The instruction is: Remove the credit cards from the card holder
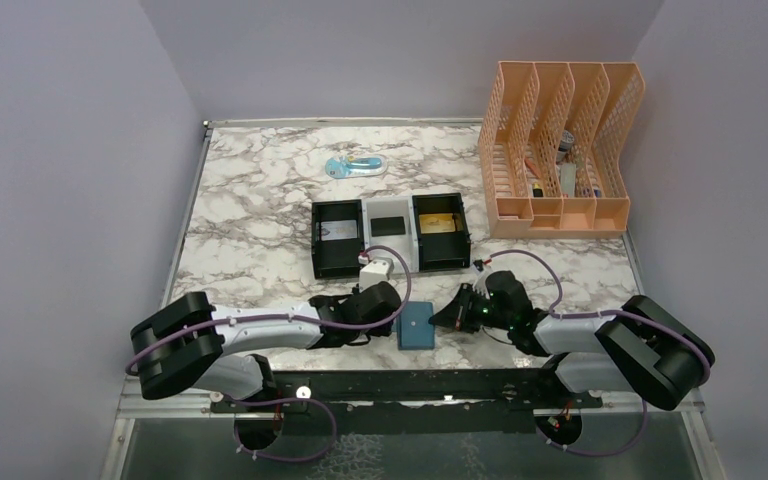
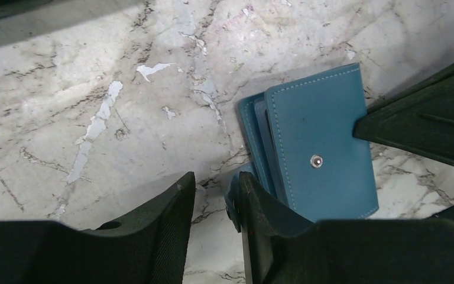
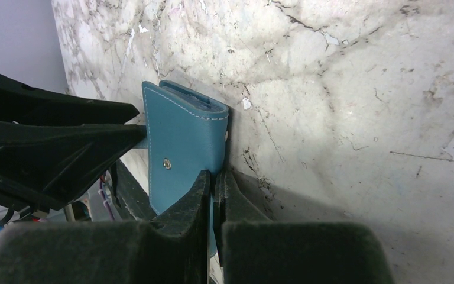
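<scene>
The teal-blue card holder (image 1: 418,325) lies on the marble near the table's front edge, between both grippers. My right gripper (image 3: 216,176) is shut on one edge of its snap-button flap (image 3: 183,139). In the left wrist view my left gripper (image 2: 216,180) is open, with bare marble showing in the gap. Its right finger (image 2: 260,207) presses against the holder's stacked layers (image 2: 254,127), and a small teal edge sits just inside it. Whether credit cards are inside the holder is hidden. A gold card (image 1: 440,224) and a dark card (image 1: 390,224) lie in the tray.
The black-and-white three-compartment tray (image 1: 368,212) stands just behind the grippers. A peach file organiser (image 1: 560,150) holding small items sits at the back right. A small blue object (image 1: 353,166) lies at the back middle. Walls close in on both sides.
</scene>
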`<state>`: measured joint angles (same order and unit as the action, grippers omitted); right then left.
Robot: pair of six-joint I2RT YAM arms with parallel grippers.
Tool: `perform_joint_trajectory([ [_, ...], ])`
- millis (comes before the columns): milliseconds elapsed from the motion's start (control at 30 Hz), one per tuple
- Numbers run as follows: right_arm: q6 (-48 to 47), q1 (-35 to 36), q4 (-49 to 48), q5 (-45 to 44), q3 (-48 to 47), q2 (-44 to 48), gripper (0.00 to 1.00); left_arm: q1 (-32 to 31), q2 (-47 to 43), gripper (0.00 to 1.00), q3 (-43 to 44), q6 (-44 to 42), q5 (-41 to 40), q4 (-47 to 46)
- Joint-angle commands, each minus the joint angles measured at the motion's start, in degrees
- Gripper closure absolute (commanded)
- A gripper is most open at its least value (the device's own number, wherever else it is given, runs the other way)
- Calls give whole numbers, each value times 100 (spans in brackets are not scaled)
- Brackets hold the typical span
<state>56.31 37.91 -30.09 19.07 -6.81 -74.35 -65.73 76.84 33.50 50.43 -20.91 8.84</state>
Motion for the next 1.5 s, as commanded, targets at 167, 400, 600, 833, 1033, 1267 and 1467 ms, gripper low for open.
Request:
perform_joint_trajectory([
  [167, -180, 6, 352, -70, 30, -169, 99, 203, -405, 68, -343, 70, 491, -725],
  [400, -172, 6, 360, -58, 22, -150, 98, 219, -235, 84, -308, 85, 491, -651],
  [600, -399, 4, 562, 100, -171, -78, 85, 219, -580, 100, -334, -9, 592, -732],
  [833, -675, 6, 1671, -170, -595, 560, 50, 219, -1367, 100, -191, -86, 550, -360],
  [1033, -813, 2, 2753, -704, -979, 1418, 42, 219, -1770, 100, -44, -107, 738, -295],
  [1267, -691, 6, 3531, -1348, -1056, 2555, 42, 36, -1458, 100, 218, -106, 1122, -712],
  [1467, -574, 6, 3640, -1101, -881, 3511, 42, -121, -1113, 100, 291, -34, 895, -805],
])
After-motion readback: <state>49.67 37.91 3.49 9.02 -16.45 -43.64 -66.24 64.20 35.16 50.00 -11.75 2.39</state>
